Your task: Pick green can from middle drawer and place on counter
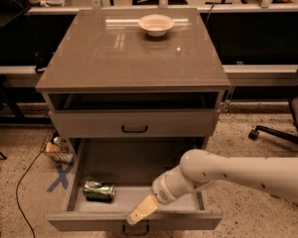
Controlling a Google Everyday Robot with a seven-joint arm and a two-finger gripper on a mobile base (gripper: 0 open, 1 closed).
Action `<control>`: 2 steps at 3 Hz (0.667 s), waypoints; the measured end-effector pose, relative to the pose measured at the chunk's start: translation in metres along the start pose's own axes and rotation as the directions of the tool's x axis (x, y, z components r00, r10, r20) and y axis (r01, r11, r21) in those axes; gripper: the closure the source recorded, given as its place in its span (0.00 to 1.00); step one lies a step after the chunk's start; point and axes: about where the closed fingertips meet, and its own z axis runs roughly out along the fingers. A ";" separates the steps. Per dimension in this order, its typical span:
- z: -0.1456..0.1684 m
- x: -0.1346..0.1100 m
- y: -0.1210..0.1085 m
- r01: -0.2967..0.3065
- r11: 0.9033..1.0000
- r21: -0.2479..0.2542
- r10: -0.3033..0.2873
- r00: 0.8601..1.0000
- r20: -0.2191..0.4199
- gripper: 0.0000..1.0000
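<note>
the gripper [141,210] hangs over the front edge of the open middle drawer [139,168], right of the drawer's centre, its tan tip slanting down and left; whether it is open or closed cannot be told. the green can [99,191] lies on its side on the drawer floor near the front left corner, left of the gripper and apart from it. the white arm [228,175] reaches in from the drawer's right. above the drawer sits the counter [129,58], with a pale bowl [156,24] near its back edge.
</note>
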 end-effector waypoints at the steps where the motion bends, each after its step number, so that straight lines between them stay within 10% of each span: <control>1: 0.006 -0.006 -0.015 -0.014 0.999 0.045 0.012 0.999 0.045 0.00; 2: 0.006 -0.006 -0.015 -0.013 0.999 0.045 0.011 0.999 0.045 0.00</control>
